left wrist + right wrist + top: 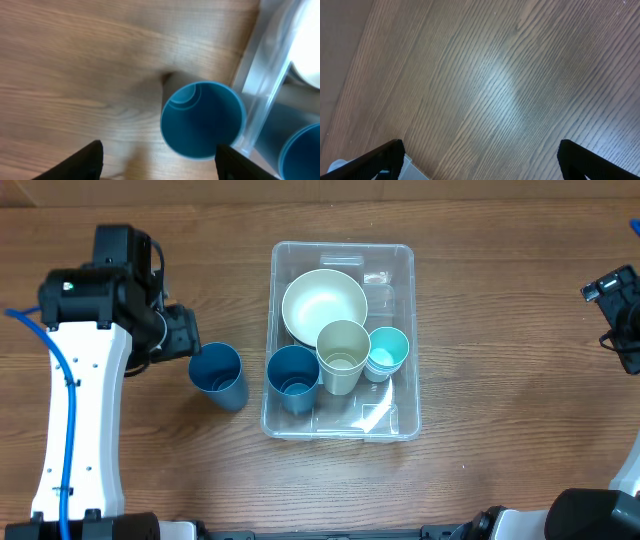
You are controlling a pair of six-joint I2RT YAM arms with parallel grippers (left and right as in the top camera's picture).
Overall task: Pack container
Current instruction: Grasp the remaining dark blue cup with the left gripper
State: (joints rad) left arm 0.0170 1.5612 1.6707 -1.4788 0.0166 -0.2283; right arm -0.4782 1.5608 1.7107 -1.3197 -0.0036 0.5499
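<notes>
The clear plastic container (403, 280) sits mid-table and holds a cream bowl (323, 305), a cream cup (343, 355), a dark blue cup (293, 378) and stacked teal cups (387, 352). Another dark blue cup (219, 375) stands upright on the table just left of the container. My left gripper (190, 340) is open and empty, just behind and left of that cup. In the left wrist view the cup (202, 120) stands ahead of the open fingers (160, 162), toward the right finger, against the container wall (260, 90). My right gripper (612, 288) is open and empty at the far right.
The right wrist view shows bare wood table between the open fingers (480, 160), with a pale plastic corner (415, 171) at the lower left. A white glare (375, 415) shows on the container's base.
</notes>
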